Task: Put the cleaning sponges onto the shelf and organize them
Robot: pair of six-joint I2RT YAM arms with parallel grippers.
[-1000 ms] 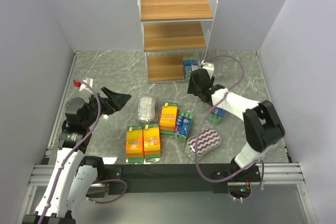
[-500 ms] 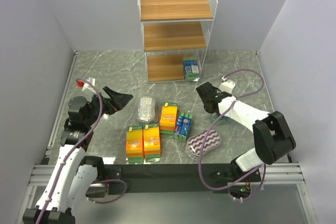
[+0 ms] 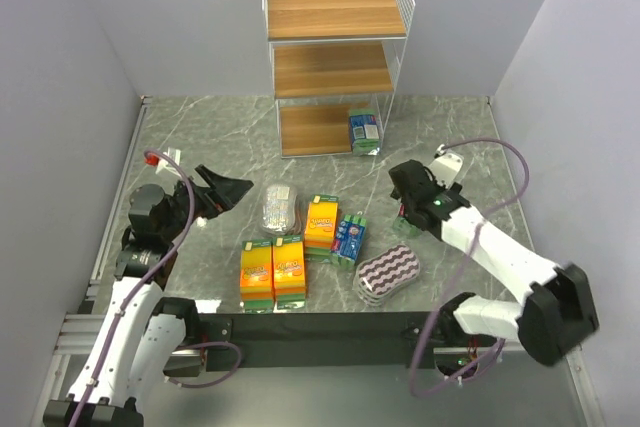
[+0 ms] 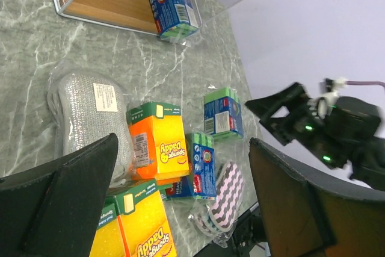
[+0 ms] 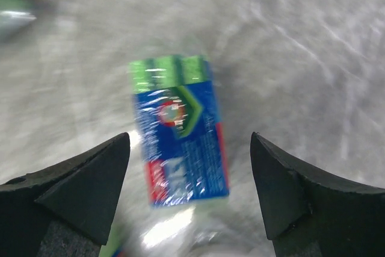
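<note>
Since 1.0 s ago the right gripper has drawn back from the shelf and now hangs, jaws spread, over a blue-green pack lying on the table right of the cluster; the left gripper, jaws spread and empty, has barely shifted. Count: three orange-yellow packs; three blue-green, namely the shelf pack upright at the bottom tier's right front corner, the mid-cluster pack, and the one under the right gripper; one purple-white striped oval; one silvery oval. In the right wrist view that pack lies flat, long axis running up-frame between the fingers, green edge farthest.
</note>
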